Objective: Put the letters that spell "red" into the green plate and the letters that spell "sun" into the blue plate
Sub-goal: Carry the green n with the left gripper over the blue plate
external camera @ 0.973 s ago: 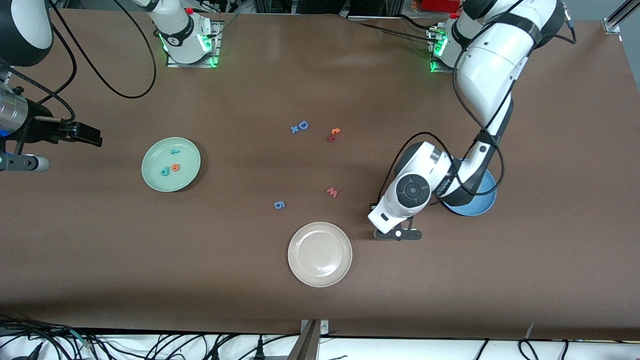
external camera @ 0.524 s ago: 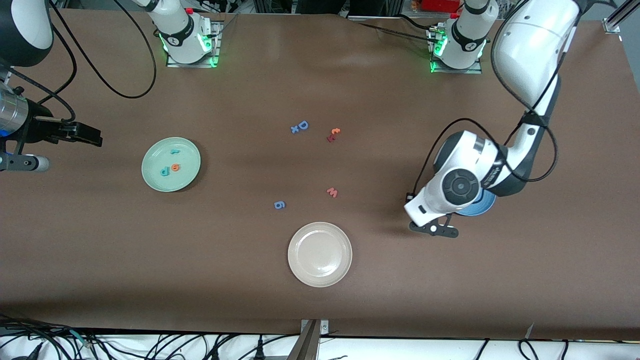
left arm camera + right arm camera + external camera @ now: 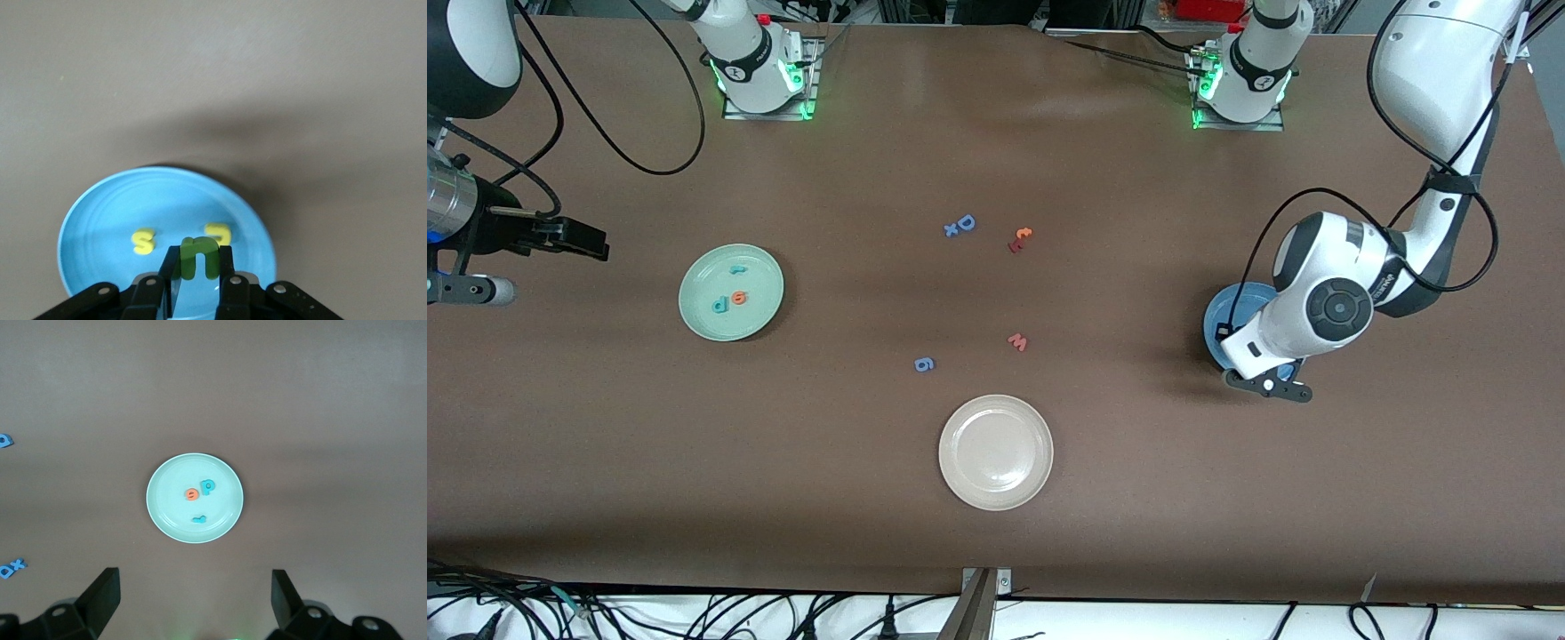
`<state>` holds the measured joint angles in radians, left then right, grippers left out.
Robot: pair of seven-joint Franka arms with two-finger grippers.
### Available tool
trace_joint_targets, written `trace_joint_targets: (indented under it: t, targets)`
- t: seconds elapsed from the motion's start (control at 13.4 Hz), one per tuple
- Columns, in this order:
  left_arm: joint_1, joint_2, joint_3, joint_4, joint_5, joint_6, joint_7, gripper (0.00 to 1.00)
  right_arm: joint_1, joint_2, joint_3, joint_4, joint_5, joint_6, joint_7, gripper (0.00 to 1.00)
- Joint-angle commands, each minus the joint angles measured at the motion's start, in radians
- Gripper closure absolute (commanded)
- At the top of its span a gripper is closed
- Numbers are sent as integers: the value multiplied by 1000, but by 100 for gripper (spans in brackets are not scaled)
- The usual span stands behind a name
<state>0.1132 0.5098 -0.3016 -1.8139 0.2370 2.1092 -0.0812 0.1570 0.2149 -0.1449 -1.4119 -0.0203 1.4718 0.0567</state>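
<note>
The blue plate (image 3: 1225,313) lies toward the left arm's end of the table, and the left arm hides most of it in the front view. My left gripper (image 3: 199,268) hangs over this plate (image 3: 100,223), shut on the green "n" (image 3: 199,257). A yellow "s" (image 3: 143,241) and a yellow "u" (image 3: 218,233) lie in the plate. The green plate (image 3: 701,322) holds the teal "r" (image 3: 737,268), the orange "e" (image 3: 739,298) and the teal "d" (image 3: 719,305). My right gripper (image 3: 195,600) waits open, high above the table near the green plate (image 3: 167,517).
A beige-white plate (image 3: 996,452) lies near the table's front edge. Loose letters lie mid-table: a blue "D" with an "x" (image 3: 960,225), an orange and a red letter (image 3: 1020,238), a red "w" (image 3: 1017,341) and a blue "g" (image 3: 924,364).
My left arm has carried the green "n" from beside the beige-white plate toward its own end of the table, to over the blue plate. The right arm has not moved.
</note>
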Motion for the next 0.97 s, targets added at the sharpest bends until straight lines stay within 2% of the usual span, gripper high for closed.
trace_joint_targets:
  t: [0.0, 0.15, 0.22, 0.3, 0.37, 0.67, 0.9]
  targets:
    - [52, -48, -14, -61, 21, 37, 58, 81, 1, -12, 2, -13, -17, 4, -12, 0]
    - [75, -51, -14, -106, 21, 99, 69, 79, 1, -12, 2, -13, -17, 4, -11, 0]
    - [83, -48, -14, -108, 21, 101, 69, 58, 1, -12, 2, -13, -17, 5, -12, 0]
    - [83, -48, -14, -104, 19, 101, 69, 7, 1, -12, 2, -13, -17, 5, -12, 0]
    - [85, -48, -14, -97, 16, 92, 64, 0, 1, -14, 2, -13, -17, 5, -12, 0]
    - [83, -51, -14, -56, 15, 37, 52, 0, 1, -12, 2, -13, -17, 5, -12, 0]
    - [83, -114, -14, -42, -24, -36, 49, 0, 1, -12, 2, -15, -17, 4, -12, 0]
